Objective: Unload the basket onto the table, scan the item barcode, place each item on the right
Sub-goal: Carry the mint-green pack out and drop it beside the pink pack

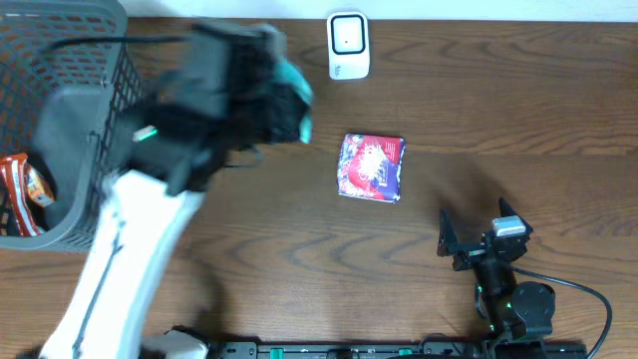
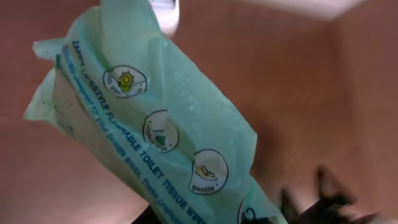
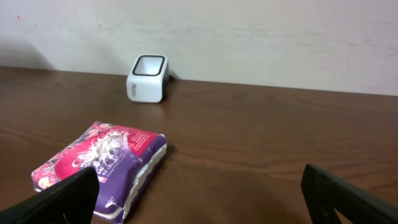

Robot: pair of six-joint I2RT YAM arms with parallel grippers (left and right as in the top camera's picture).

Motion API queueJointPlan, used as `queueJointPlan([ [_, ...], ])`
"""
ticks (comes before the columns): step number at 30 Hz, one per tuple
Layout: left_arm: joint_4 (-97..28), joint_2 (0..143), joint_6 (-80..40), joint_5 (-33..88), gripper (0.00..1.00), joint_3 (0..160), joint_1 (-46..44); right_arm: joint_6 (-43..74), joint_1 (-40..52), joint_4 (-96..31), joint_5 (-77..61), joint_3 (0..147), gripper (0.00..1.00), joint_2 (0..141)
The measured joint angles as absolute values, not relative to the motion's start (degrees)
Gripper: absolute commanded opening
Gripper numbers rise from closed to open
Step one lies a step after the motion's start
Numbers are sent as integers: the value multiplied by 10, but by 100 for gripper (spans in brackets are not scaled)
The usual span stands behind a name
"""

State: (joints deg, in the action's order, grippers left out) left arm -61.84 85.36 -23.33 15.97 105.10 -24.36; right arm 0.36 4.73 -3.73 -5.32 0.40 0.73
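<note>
My left gripper (image 1: 282,104) is shut on a pale green pack of flushable toilet tissue wipes (image 2: 161,124), which hangs above the table left of centre. The pack fills the left wrist view and hides the fingers. In the overhead view only its teal edge (image 1: 297,95) shows past the blurred arm. No barcode shows on the printed side facing the camera. The white scanner (image 1: 348,45) stands at the back edge, a little to the right of the pack (image 3: 147,78). My right gripper (image 1: 477,229) rests open at the front right with nothing between its fingers (image 3: 202,202).
A purple and red packet (image 1: 371,168) lies flat on the table in the middle, just ahead of the right gripper (image 3: 99,165). A grey mesh basket (image 1: 60,60) fills the far left corner, with an orange packet (image 1: 25,189) inside.
</note>
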Motion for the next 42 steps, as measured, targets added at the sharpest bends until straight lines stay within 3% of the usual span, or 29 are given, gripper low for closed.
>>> queueJointPlan([
  [10,-656,1094,-178,136,8,1044,-352,4,47,-37,-53,4,99,7],
  [14,-656,1175,-175,133,29,1043,-367,4,47,-37,-53,4,99,7],
  [17,-663,1218,-168,133,37,1041,-372,4,47,-37,-53,4,99,7],
  [20,-674,1244,-163,134,56,1041,-372,3,47,-37,-53,4,99,7],
  [21,-675,1247,-164,134,58,1040,-373,4,47,-37,-53,4,99,7],
  [29,-671,1249,-165,143,58,1040,-372,4,47,-37,-53,4,99,7],
  [42,-539,1249,-192,280,58,1041,-371,3,47,-37,-53,4,99,7],
])
